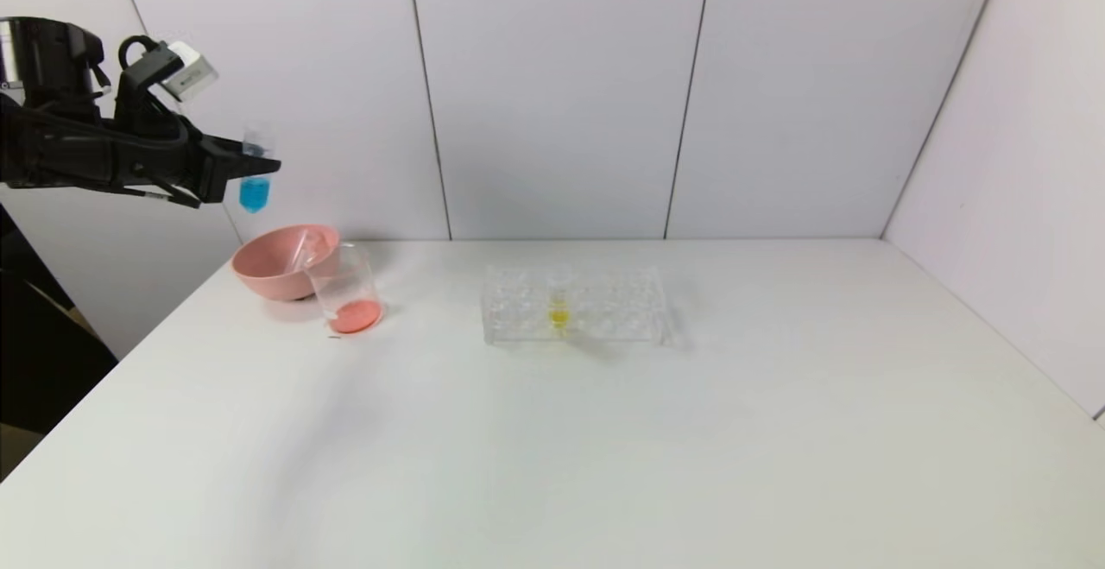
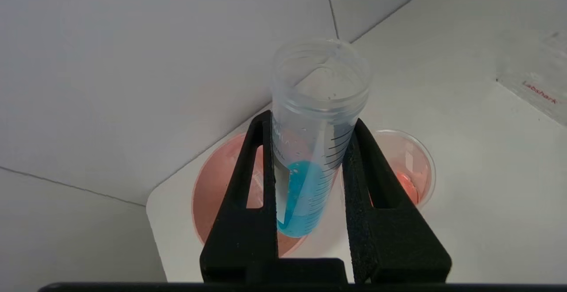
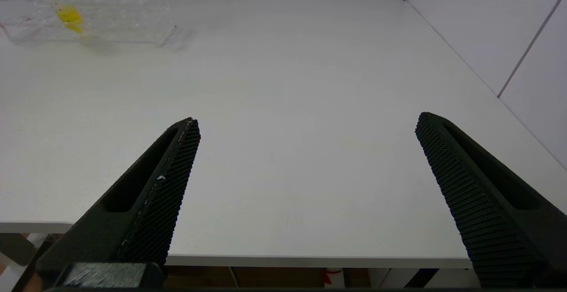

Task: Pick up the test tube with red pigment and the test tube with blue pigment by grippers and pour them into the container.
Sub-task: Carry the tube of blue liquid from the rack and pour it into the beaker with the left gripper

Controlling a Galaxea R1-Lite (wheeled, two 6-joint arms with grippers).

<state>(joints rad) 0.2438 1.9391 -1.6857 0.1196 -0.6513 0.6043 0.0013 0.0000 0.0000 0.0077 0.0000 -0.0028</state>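
My left gripper (image 1: 249, 167) is shut on the test tube with blue pigment (image 1: 255, 182) and holds it upright, high above the pink bowl and to the left of the container. In the left wrist view the fingers (image 2: 248, 181) clamp the tube (image 2: 316, 106), with blue liquid in its lower part. The container (image 1: 345, 286), a clear beaker, stands on the table against the bowl with orange-red liquid in its bottom; it also shows in the left wrist view (image 2: 412, 159). No tube with red liquid shows. My right gripper (image 3: 308, 121) is open and empty at the table's near edge.
The pink bowl (image 1: 280, 262) sits at the table's far left corner with an empty clear tube (image 1: 302, 251) leaning in it. A clear tube rack (image 1: 574, 306) stands mid-table holding a yellow tube (image 1: 559, 314). White walls stand behind and to the right.
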